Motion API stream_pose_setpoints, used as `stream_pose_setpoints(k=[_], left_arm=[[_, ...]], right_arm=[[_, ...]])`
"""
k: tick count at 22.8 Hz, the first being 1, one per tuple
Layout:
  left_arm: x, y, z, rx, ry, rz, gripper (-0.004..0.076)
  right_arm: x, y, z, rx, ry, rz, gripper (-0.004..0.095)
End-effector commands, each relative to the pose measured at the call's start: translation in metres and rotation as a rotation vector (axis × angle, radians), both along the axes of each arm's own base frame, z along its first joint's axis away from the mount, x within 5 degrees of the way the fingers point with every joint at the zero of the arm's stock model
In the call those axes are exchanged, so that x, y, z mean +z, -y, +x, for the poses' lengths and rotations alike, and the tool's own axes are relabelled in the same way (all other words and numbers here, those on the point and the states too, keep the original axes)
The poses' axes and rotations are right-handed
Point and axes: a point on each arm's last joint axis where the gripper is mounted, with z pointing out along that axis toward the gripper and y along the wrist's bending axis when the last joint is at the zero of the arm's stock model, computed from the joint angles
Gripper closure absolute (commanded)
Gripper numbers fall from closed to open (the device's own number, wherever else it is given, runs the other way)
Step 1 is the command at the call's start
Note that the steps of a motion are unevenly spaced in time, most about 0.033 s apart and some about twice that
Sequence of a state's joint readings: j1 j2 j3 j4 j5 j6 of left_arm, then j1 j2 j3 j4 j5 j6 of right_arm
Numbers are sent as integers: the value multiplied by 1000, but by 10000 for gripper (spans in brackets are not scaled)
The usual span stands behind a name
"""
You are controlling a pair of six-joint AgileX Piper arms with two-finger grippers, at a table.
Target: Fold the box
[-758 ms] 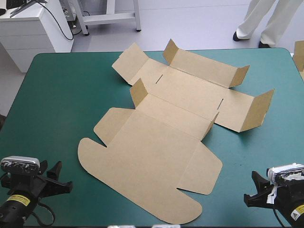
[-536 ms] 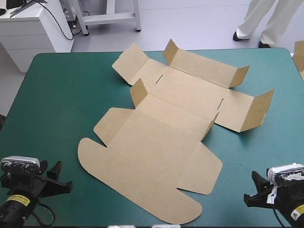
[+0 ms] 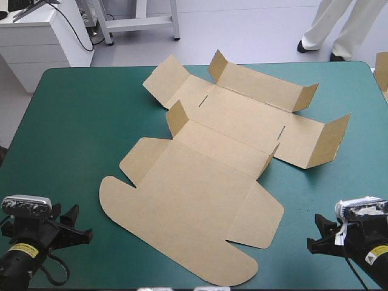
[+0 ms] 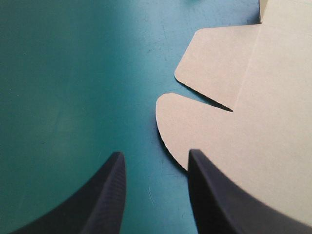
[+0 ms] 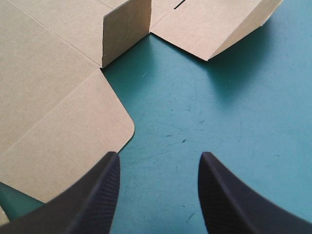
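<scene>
1. Right gripper (image 3: 313, 232) has edged slightly toward the box (image 3: 206, 182) since just before. The left gripper (image 3: 83, 222) has barely shifted, and the box lies as it did.
2. Box is a brown cut sheet, mostly flat on the bench (image 3: 73, 121) with its teal-green cover. In the high view it sits mid-bench, running from about 12 o'clock to 6 o'clock.
3. On the far part, from 12 to 2 o'clock, the side tabs (image 3: 330, 140) stand raised. The near part is a big panel with a rounded flap (image 3: 121, 200), lying flat.
4. Left gripper is at 7 o'clock by the near edge, apart from the box. Its fingers are spread and hold nothing.
5. Left wrist view: the left gripper (image 4: 156, 153) has bare cover between its fingers. The box (image 4: 253, 146) shows its rounded edge just ahead of one finger; cannot tell if they touch.
6. Right gripper is at 5 o'clock by the near edge, apart from the box. Its fingers are spread and hold nothing.
7. Right wrist view: the right gripper (image 5: 160, 155) is over bare cover. The box (image 5: 48, 97) has a rounded corner just ahead of one finger, with an upright tab (image 5: 126, 29) farther ahead.
</scene>
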State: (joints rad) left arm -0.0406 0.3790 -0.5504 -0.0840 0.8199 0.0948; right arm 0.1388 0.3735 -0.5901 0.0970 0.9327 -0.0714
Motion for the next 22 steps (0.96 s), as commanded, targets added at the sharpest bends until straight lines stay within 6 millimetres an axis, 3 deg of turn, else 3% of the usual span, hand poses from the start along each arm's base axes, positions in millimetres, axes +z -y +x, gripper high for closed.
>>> stream_pose_setpoints(k=[1,5,8,11,13,18,22], left_arm=[[20,1,10,3,58,-17,434],[31,1,23,3,37,-14,434],[32,1,28,3,21,-13,434],[32,1,28,3,18,-12,434],[32,0,28,7,18,2,434],[32,-1,28,11,19,22,434],[32,-1,28,11,19,22,434]], right_arm=[[24,-4,17,5,59,41,403],[56,-12,46,19,27,90,393],[77,-26,81,15,-94,228,393],[88,-36,125,20,-275,240,350],[92,-41,154,28,-365,224,299],[93,-47,189,-6,-463,245,285],[82,-51,216,-58,-549,272,285]])
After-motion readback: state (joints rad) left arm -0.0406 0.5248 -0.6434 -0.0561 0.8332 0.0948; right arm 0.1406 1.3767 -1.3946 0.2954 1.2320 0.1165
